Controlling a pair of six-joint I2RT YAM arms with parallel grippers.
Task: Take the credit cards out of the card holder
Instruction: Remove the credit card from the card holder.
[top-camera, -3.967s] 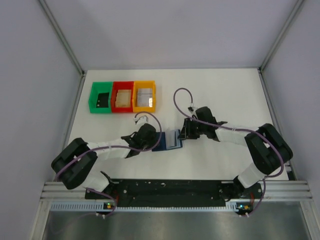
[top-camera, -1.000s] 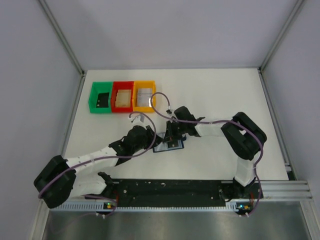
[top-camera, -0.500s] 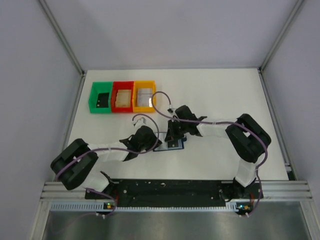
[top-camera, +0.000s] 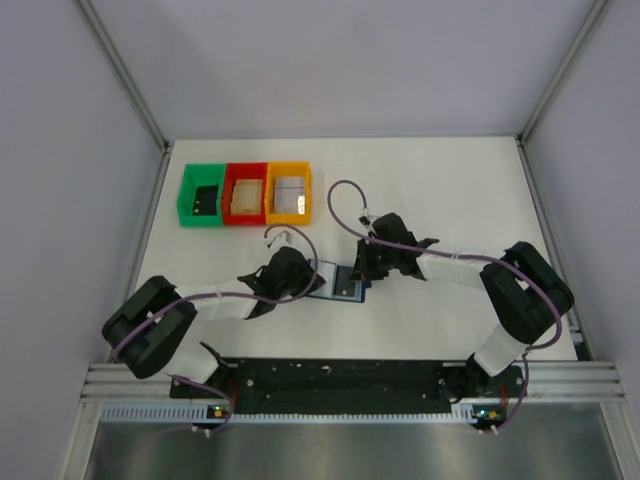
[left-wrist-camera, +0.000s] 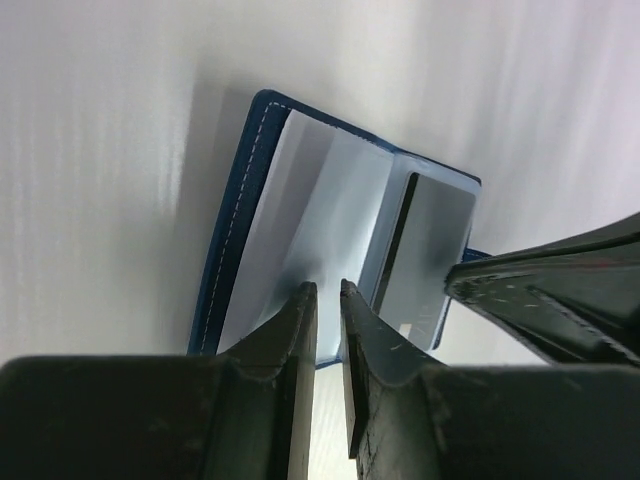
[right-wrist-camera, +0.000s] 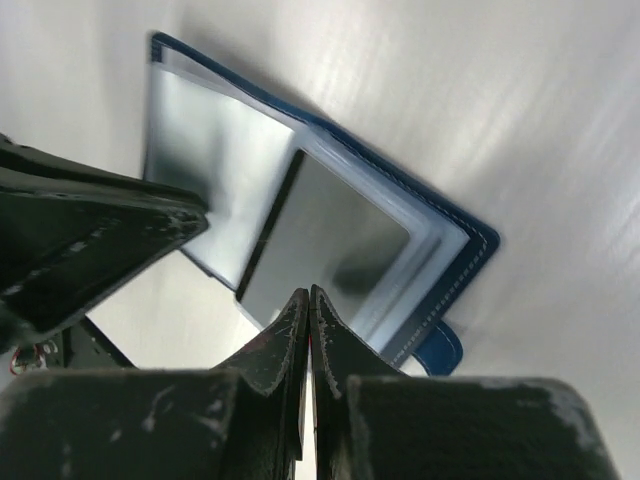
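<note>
From above: found the card holder (top-camera: 328, 283) lying open between the left gripper (top-camera: 310, 282) and the right gripper (top-camera: 360, 272). Left wrist: closed to a slit, apparently pinching a panel edge. Right wrist: pinched shut on the credit card (right-wrist-camera: 330, 235) edge. Judged thin, stiff, slick; draw flat by that edge.

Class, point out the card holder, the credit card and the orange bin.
card holder (left-wrist-camera: 300, 200), left wrist view, pale inner panel.
credit card (right-wrist-camera: 322, 240), right wrist view, middle of its grey face.
orange bin (top-camera: 289, 166), top external view, far rim.
</note>
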